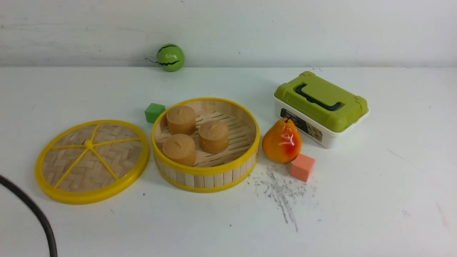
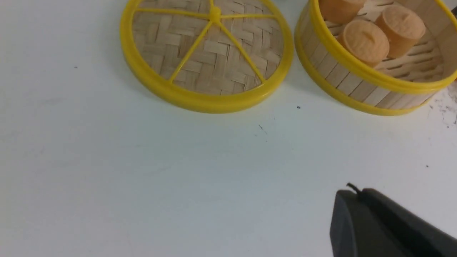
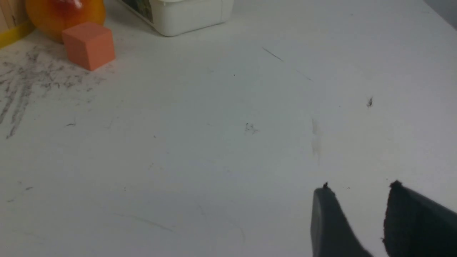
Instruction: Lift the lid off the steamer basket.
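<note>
Nearest us, left gripper (image 2: 351, 194) hangs pinched closed and empty, right gripper (image 3: 360, 186) slightly parted holding nothing, while the lid (image 1: 92, 161) lies flat on the table (image 1: 228, 221) just left of the uncovered steamer basket (image 1: 207, 178), maybe touching its rim: removal looks done, so the next move calls only for backing away.

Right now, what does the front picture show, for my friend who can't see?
The lid lies flat on the table beside the open steamer basket, which holds three brown buns. A pear and green-lidded box sit right of it.
</note>
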Motion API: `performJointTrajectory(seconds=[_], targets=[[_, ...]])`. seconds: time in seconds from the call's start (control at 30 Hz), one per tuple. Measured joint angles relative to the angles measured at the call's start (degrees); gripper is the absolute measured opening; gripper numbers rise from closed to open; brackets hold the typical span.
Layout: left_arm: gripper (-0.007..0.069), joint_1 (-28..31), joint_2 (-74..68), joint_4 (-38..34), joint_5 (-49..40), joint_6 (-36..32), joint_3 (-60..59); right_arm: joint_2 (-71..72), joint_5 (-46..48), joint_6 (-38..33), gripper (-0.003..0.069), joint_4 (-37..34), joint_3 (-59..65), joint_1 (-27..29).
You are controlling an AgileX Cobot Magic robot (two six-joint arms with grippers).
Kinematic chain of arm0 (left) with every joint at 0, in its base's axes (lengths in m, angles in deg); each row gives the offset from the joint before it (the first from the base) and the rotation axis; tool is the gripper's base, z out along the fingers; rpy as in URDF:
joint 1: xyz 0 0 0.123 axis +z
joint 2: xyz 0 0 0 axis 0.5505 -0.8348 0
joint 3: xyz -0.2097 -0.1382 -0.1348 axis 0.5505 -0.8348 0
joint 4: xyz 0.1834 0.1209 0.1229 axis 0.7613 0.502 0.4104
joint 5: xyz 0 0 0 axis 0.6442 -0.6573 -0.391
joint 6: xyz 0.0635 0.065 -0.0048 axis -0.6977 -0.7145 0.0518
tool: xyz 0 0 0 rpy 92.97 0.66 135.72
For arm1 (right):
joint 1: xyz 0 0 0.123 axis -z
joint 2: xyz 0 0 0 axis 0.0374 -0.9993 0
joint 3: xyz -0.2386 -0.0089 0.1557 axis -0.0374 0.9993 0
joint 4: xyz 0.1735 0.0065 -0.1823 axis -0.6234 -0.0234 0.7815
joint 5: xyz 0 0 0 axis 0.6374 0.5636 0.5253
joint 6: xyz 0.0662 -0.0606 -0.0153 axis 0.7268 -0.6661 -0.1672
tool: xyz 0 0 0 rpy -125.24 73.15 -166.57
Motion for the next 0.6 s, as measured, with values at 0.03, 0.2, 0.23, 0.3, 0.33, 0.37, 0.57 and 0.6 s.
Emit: performJointTrajectory(seconds=[0.03,0.2,0.23,0.3,0.33,0.37,0.57,0.6], targets=[[-0.0013,-0.47,2.34,0.26,1.33,0.0,-1.6,0.0,0.0,0.0,0.0239,0.0,0.0,0.0],[-0.0013,-0.87,17.99,2.91,15.31,0.06,-13.2,0.0,0.0,0.0,0.0239,0.0,0.0,0.0],[-0.0013,-0.87,20.36,3.52,18.36,0.06,-15.56,0.0,0.0,0.0,0.0239,0.0,0.0,0.0],[-0.0013,-0.87,25.59,6.03,25.9,0.06,-22.3,0.0,0.0,0.0,0.0239,0.0,0.0,0.0],[-0.0013,-0.87,26.63,6.71,29.21,0.06,-24.69,0.0,0.0,0.0,0.0239,0.0,0.0,0.0],[-0.0013,-0.87,27.19,7.23,31.99,0.06,-27.61,0.0,0.0,0.0,0.0239,0.0,0.0,0.0],[-0.0013,-1.52,27.35,3.99,33.02,-0.05,-35.27,0.0,0.0,0.0,0.0239,0.0,0.0,0.0],[-0.0013,-1.63,27.35,3.51,31.02,-0.1,-35.35,0.0,0.0,0.0,0.0239,0.0,0.0,0.0]])
